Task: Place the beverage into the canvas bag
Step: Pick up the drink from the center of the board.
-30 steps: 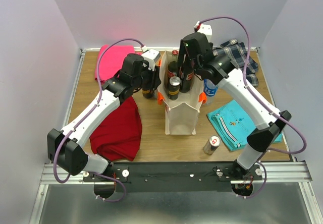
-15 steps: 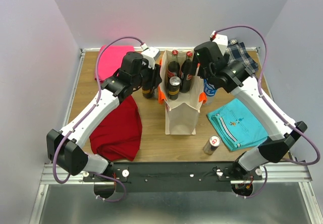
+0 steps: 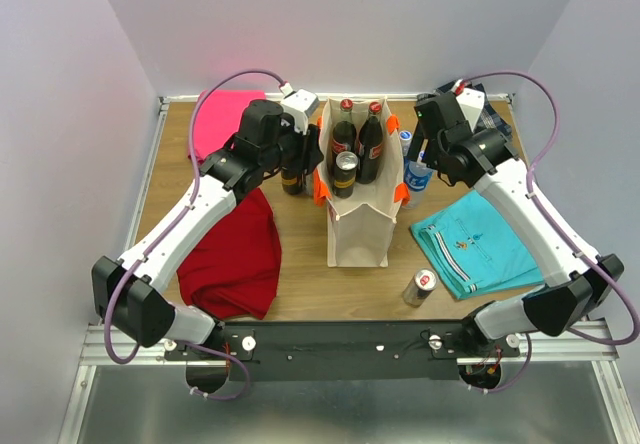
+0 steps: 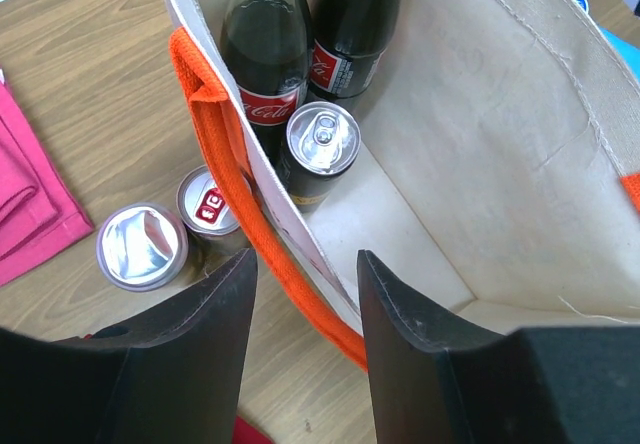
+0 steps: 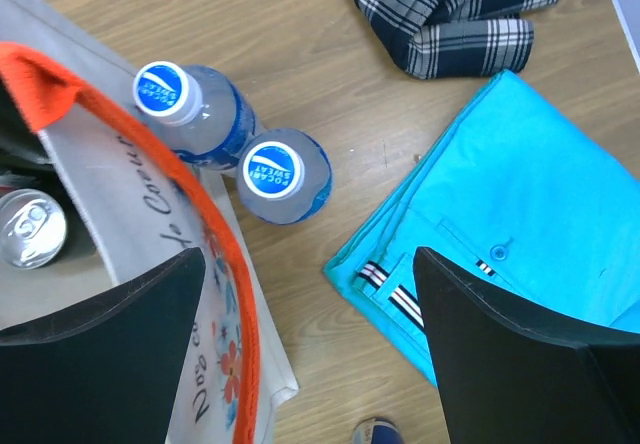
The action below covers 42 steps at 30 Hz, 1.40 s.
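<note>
The cream canvas bag [image 3: 358, 226] with orange straps stands upright mid-table. Inside it are two cola bottles [image 3: 345, 129] [image 4: 265, 54] and a black can [image 3: 346, 169] [image 4: 321, 144]. My left gripper [image 3: 306, 160] [image 4: 305, 284] is open, its fingers straddling the bag's left wall and orange strap [image 4: 240, 214]. My right gripper [image 3: 421, 156] [image 5: 310, 274] is open and empty, just right of the bag, above two blue-capped clear bottles [image 3: 417, 174] [image 5: 275, 169] that stand on the table.
Two cans [image 4: 142, 247] stand outside the bag's left wall. A red-topped can [image 3: 422, 286] stands front right. Red cloth [image 3: 235, 254] and pink cloth [image 3: 225, 114] lie left; cyan cloth [image 3: 475, 244] and plaid cloth [image 5: 450, 4] lie right.
My right gripper has moved right, from over the bag's mouth to above the clear bottles; the second cola bottle now stands free in the bag. The left arm has not moved.
</note>
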Each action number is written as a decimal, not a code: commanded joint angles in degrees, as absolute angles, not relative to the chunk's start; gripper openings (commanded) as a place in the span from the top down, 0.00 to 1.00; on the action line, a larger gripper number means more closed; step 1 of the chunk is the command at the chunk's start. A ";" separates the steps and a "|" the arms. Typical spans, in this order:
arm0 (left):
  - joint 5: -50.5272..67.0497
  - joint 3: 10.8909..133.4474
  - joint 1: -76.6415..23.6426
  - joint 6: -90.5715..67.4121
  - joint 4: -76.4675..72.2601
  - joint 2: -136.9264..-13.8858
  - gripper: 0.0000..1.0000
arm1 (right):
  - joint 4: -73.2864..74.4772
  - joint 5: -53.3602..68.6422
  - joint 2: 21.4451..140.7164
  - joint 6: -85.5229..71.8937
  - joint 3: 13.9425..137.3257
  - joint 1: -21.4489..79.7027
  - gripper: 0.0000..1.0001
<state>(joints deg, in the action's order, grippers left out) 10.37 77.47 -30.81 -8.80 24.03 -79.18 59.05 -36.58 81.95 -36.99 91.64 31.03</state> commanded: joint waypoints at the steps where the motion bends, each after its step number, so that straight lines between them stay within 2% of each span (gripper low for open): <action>1: 12.04 79.28 -30.67 -8.52 23.47 -79.80 0.46 | 56.87 -31.65 82.26 -36.65 88.95 27.69 0.10; 18: 11.87 78.40 -30.67 -8.70 23.20 -79.80 0.45 | 50.54 -26.37 87.01 -35.60 86.04 23.73 0.18; 22: 11.51 78.22 -30.76 -8.79 23.38 -79.72 0.45 | 50.89 -26.37 88.50 -35.95 86.66 23.12 0.27; 25: 11.34 78.05 -30.67 -8.70 23.38 -79.63 0.45 | 50.71 -25.84 89.47 -35.60 87.10 23.12 0.31; 42: 10.81 77.96 -30.67 -8.53 23.64 -79.80 0.45 | 49.57 -26.11 92.81 -34.45 89.21 23.03 0.37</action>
<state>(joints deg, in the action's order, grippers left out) 10.98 77.45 -30.81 -8.82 24.03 -79.57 50.65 -26.28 91.11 -34.94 86.94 23.29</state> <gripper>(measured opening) 0.547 0.642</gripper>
